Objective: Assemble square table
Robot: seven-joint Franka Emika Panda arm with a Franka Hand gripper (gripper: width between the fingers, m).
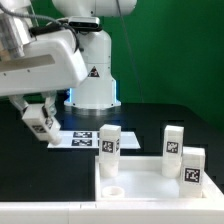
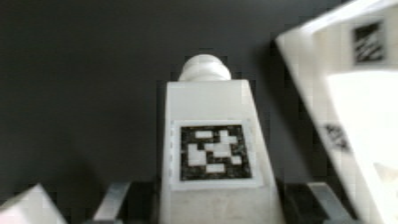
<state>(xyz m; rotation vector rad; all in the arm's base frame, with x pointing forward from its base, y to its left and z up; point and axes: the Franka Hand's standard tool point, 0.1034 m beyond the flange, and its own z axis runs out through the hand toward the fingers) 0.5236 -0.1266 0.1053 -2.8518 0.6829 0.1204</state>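
The white square table slab lies at the front, with a raised rim and an empty round socket in its near corner. Three white legs with black-and-white tags stand upright on it: one at the back corner towards the exterior view's left, two towards its right. Another tagged leg hangs tilted above the black table, left of the slab, with my gripper shut on it. In the wrist view this leg runs out from my gripper, round peg end foremost. The slab's edge shows beside it.
The marker board lies flat on the black table behind the slab. The robot's white base stands behind it. A green wall closes off the back.
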